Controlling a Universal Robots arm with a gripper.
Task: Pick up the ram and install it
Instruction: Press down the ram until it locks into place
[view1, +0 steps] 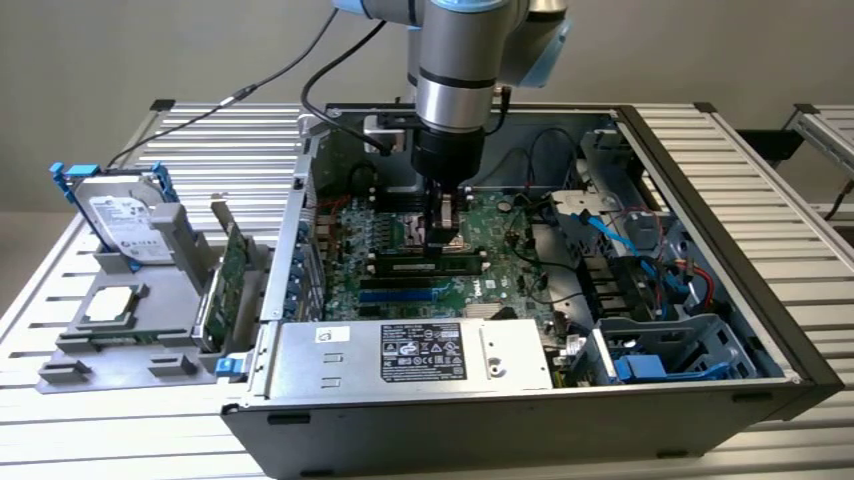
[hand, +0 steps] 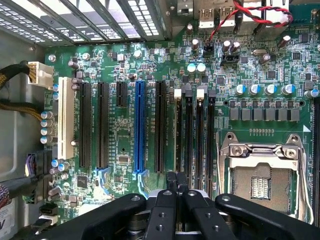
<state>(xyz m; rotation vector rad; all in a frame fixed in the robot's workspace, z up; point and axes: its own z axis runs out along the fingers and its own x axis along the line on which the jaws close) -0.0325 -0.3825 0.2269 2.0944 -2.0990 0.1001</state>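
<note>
- Black two-fingered tool (view1: 445, 238), jaws together, empty, hangs over green motherboard (hand: 125, 125).
- Long green ram stick (view1: 430, 265) sits in black memory slot.

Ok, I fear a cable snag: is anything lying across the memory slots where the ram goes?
Nothing visible: no cable or part crosses the memory slots, which lie just beyond the shut fingers, beside the processor socket.
</note>
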